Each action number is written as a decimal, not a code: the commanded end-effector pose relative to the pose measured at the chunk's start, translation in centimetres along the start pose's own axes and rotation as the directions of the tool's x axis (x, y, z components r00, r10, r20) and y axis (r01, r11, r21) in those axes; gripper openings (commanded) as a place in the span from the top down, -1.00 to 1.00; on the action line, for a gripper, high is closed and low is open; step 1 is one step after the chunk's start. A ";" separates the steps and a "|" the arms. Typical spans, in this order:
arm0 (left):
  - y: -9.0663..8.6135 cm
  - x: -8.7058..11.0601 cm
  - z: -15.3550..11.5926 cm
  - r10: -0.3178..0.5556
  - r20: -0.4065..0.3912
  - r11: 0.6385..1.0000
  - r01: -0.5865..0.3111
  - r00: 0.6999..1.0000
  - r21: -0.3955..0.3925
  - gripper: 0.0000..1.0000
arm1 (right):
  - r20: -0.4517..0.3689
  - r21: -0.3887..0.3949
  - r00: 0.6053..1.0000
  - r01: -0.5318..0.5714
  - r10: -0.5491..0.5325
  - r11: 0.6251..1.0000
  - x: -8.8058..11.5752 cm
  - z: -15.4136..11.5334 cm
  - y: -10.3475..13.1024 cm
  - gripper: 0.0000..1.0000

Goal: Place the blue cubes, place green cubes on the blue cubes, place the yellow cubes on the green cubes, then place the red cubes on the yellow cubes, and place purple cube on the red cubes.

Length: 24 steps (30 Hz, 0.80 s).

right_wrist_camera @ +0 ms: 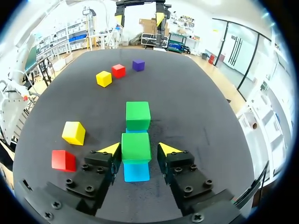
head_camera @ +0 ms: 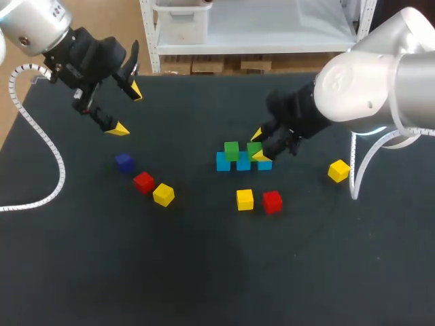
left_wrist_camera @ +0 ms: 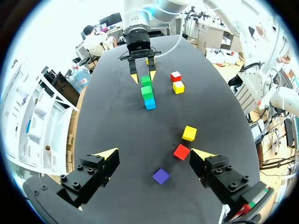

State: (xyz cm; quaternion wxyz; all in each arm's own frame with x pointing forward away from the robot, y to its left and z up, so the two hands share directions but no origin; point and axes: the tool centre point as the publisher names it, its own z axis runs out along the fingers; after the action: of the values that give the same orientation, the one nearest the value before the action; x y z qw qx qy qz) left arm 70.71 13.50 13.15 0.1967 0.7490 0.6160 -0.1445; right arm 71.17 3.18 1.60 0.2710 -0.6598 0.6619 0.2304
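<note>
Three blue cubes (head_camera: 243, 164) lined up in row near middle of table (head_camera: 204, 272); green cube (head_camera: 232, 150) seated on row; second green cube (right_wrist_camera: 136, 144) seated beside it on row, flanked by right gripper (right_wrist_camera: 139, 149); jaws apart, gap seen beside cube. Left gripper (head_camera: 127, 110) held above far left of table; jaws wide apart. Purple cube (head_camera: 124, 161), red cube (head_camera: 143, 182), yellow cube (head_camera: 163, 194) grouped at left; second yellow cube (head_camera: 245, 199) and second red cube (head_camera: 272, 202) side by side just before row; third yellow cube (head_camera: 338, 170) apart at right.
</note>
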 end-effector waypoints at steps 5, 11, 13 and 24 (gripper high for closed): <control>0.1 0.1 0.0 0.002 0.001 1.000 -0.002 1.000 0.002 -1.00 | 0.025 0.021 1.000 0.002 -0.003 1.000 -0.2 -1.4 0.6 -0.20; 0.1 0.1 0.0 0.002 0.001 1.000 -0.002 1.000 0.002 -1.00 | 0.051 0.052 0.999 -0.009 0.006 0.999 0.3 -3.9 1.3 -0.33; 0.1 0.1 0.0 0.002 0.001 1.000 -0.002 1.000 0.002 -1.00 | 0.056 0.054 0.998 -0.014 0.011 0.998 0.8 -4.8 1.5 -0.50; 0.1 0.1 0.0 0.002 0.001 1.000 -0.002 1.000 0.002 -1.00 | 0.096 0.007 0.995 -0.036 0.035 0.999 4.9 -8.6 3.4 -1.00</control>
State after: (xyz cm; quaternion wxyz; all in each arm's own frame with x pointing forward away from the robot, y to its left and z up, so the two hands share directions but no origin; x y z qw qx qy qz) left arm 70.71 13.50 13.15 0.1967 0.7489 0.6161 -0.1444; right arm 68.10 -4.59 4.02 0.2932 -0.6363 0.6653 0.2577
